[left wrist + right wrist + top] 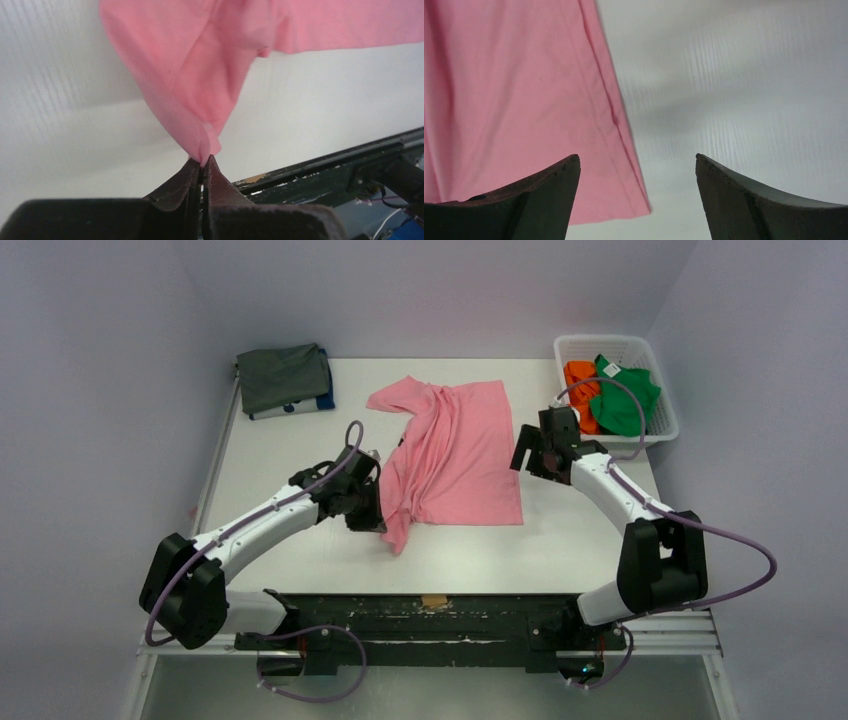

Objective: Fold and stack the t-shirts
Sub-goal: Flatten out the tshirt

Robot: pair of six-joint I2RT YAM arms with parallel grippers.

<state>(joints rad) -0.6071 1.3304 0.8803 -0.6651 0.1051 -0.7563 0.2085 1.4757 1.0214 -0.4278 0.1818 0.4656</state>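
The large pink t-shirt (455, 455) lies rumpled on the middle of the white table (300, 550). My left gripper (368, 502) is shut on a pinch of its left edge; in the left wrist view the pink cloth (200, 75) hangs from the closed fingertips (203, 162). My right gripper (532, 452) is open and empty, just right of the shirt's right edge; the right wrist view shows the shirt's corner (524, 110) between the fingers. A folded dark grey t-shirt (283, 376) lies on a blue one (322, 402) at the back left. Orange (579, 390) and green (628, 395) t-shirts sit in the basket.
The white lattice basket (662, 400) stands at the table's back right corner. The black rail (430, 615) with the arm bases runs along the near edge. A metal strip (212, 470) borders the table's left side.
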